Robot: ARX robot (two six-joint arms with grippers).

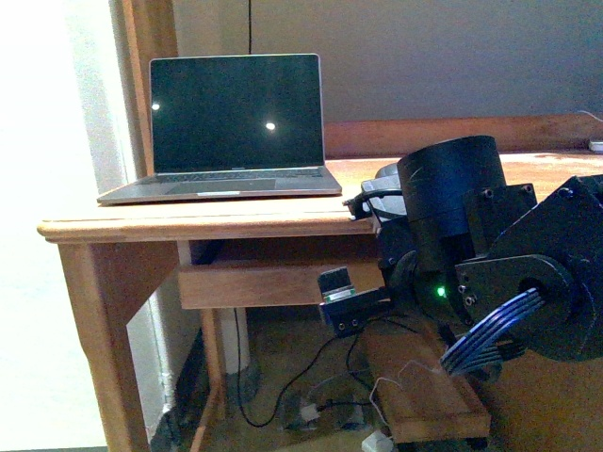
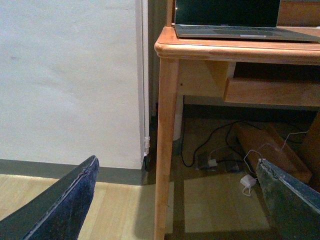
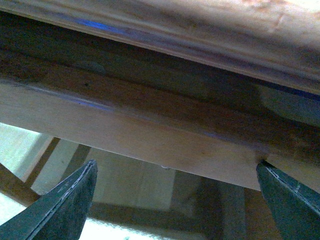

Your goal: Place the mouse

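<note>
A dark rounded shape (image 1: 381, 181) lies on the wooden desk (image 1: 188, 224) near its front edge, right of the open laptop (image 1: 236, 122). The right arm (image 1: 471, 245) covers most of it, so I cannot tell whether it is the mouse. My right gripper (image 3: 176, 162) is open and empty, in front of the desk's front rail (image 3: 150, 130), looking at its front side. My left gripper (image 2: 176, 161) is open and empty, at about desk-top height in front of the desk's left front leg (image 2: 165, 140). No mouse shows in either wrist view.
The laptop (image 2: 235, 20) stands at the desk's left end. A white wall (image 2: 65, 75) lies left of the desk. Cables (image 2: 215, 150), a white adapter (image 2: 247, 181) and a wooden plank (image 1: 424, 386) lie on the floor under the desk.
</note>
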